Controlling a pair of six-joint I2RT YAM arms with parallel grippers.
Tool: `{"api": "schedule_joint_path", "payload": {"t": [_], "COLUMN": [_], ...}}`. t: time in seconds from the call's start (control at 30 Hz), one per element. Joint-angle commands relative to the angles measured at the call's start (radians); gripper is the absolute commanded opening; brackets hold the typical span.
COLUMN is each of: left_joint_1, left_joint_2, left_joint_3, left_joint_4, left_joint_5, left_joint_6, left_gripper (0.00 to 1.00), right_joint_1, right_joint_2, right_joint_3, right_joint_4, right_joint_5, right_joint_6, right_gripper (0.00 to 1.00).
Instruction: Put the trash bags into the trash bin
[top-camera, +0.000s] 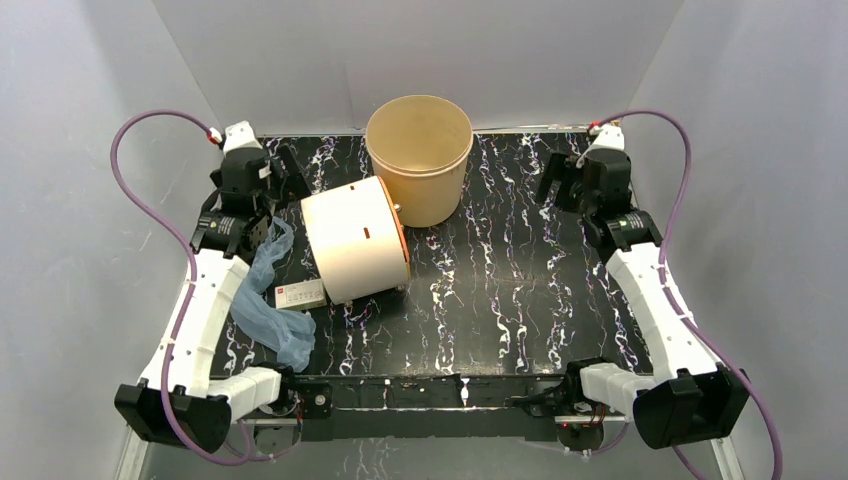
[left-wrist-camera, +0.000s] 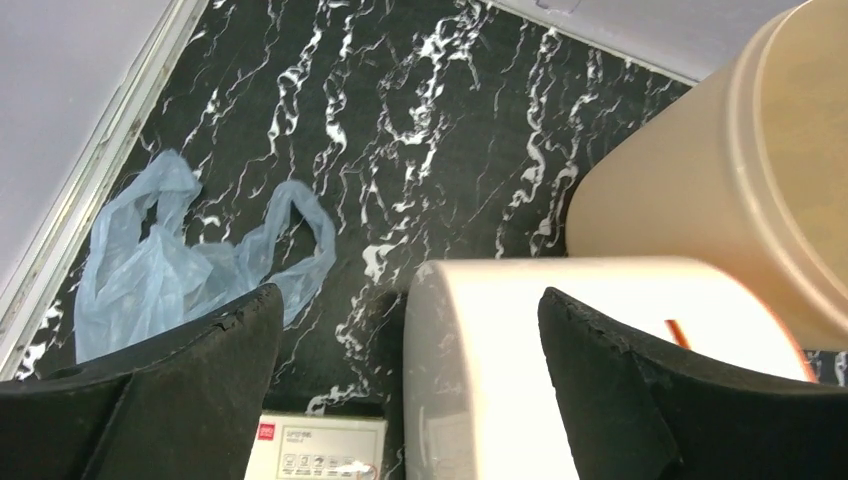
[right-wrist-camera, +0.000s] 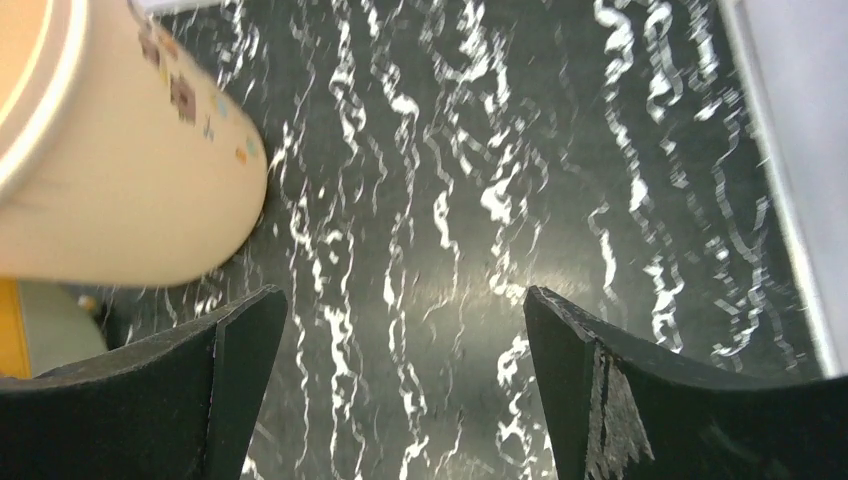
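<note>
Left pincer (left-wrist-camera: 408, 292), right pincer (right-wrist-camera: 400, 295) gaping; trash bag (left-wrist-camera: 150, 270) near left table (left-wrist-camera: 420, 100) edge.

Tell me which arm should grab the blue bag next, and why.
Left. The bag lies near the table's left edge, right by the open left claw. The right claw, also open, is across the table, beyond the drum and bin.

The worktop (top-camera: 500, 300) is black, veined with white marbling. Plain pale grey walls (top-camera: 400, 50) close it in behind and on both sides. Soft light leaves a faint sheen on it.
</note>
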Motion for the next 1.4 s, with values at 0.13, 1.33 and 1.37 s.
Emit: {"api": "schedule_joint_path", "payload": {"t": [0.13,1.33,1.37], "left_joint_1": [0.067,0.137,0.138], "left_joint_2": [-0.202,-0.48,-0.477], "left_joint_3": [-0.164,-0.415,-0.415], "left_joint_4": [-0.007,-0.142,-0.138], "left_joint_5": [0.085,0.781,0.765], "left_joint_6": [0.025,-0.059,-0.06], "left_gripper": [0.97,0.8,0.81], "right_joint_1": [-0.056,0.659,0.698], "right_joint_2": [-0.139,0.01,0.045], "right_joint_3": [-0.197,-0.415,-0.399], "right_joint_4": [-0.079,0.418,0.463], "right_joint_5": [-0.337,-0.348,-0.283], "right_joint_6": [0.079,0.415,0.412], "right_gripper": [0.99,0.99,0.99]}}
